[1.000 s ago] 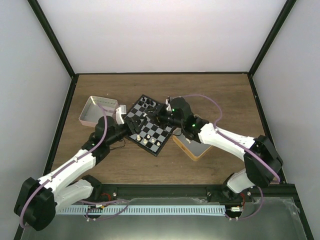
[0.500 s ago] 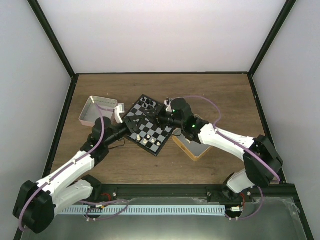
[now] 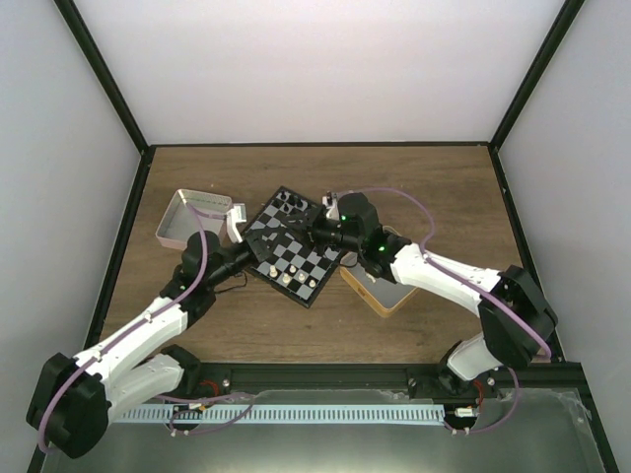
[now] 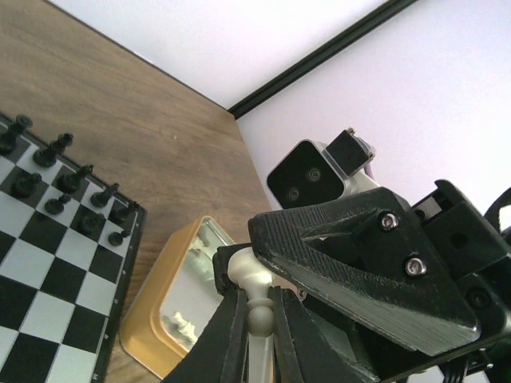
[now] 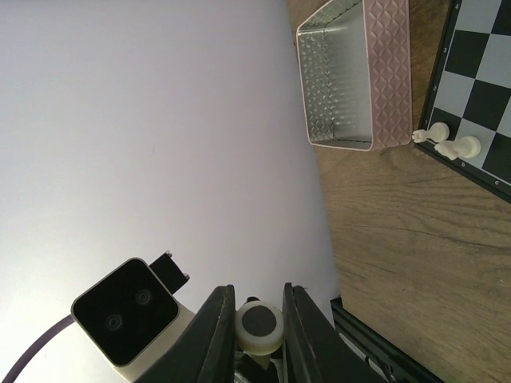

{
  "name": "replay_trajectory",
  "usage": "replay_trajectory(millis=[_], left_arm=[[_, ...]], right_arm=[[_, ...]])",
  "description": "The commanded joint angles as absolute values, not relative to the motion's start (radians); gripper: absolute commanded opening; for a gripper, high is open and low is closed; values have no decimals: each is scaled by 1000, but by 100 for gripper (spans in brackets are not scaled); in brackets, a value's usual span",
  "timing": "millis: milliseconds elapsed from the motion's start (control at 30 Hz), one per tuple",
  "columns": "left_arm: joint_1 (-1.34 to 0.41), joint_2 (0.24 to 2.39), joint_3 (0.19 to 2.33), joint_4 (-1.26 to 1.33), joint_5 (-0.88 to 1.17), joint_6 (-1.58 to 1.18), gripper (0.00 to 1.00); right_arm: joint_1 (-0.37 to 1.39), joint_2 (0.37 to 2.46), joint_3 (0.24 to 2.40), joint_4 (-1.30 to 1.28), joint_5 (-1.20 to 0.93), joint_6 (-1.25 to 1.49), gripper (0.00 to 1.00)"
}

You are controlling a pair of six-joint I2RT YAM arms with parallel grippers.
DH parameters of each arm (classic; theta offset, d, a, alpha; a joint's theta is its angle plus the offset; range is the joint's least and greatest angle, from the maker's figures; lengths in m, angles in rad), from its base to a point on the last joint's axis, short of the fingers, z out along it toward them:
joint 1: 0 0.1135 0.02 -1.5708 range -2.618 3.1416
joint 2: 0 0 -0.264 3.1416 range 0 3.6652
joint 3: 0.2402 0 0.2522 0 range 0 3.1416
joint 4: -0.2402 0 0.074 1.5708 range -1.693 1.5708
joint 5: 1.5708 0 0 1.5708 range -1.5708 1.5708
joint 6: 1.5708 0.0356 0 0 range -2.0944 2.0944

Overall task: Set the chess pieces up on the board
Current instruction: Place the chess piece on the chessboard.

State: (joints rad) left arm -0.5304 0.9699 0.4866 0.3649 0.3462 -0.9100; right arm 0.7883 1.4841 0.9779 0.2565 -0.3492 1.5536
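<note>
- Handover: piece [image 4: 252, 278] clenched in left jaws, long axis along them, base up-frame; right jaws grip it too.
- Board [image 4: 48, 263] lies lower left.

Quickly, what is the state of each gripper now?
Left gripper: closed on a small cream-white chess piece.
Right gripper: closed, apparently on the same piece.

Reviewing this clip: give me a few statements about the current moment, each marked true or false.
1. The left end effector is shut on a cream chess piece. True.
2. The right end effector is open. False: it grips that same cream chess piece.
3. The board carries no black pieces. False: black pieces stand along one edge.
4. The gold tin holds loose cream pieces. True.
</note>
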Motion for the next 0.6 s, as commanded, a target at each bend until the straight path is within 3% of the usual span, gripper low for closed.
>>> replay_trajectory(millis=[0, 200, 400, 567], left_arm=[[-528, 962, 471, 397, 349, -890, 4], [-528, 942, 483, 305, 313, -850, 4], [-526, 949, 601, -46, 297, -714, 4], [-522, 1083, 772, -475, 268, -495, 4]], right_arm=[[788, 1499, 976, 277, -380, 1532, 14], [788, 1489, 942, 274, -359, 1491, 21], [782, 1454, 1007, 162, -243, 1256, 63], [751, 1382, 972, 45, -137, 1144, 69]])
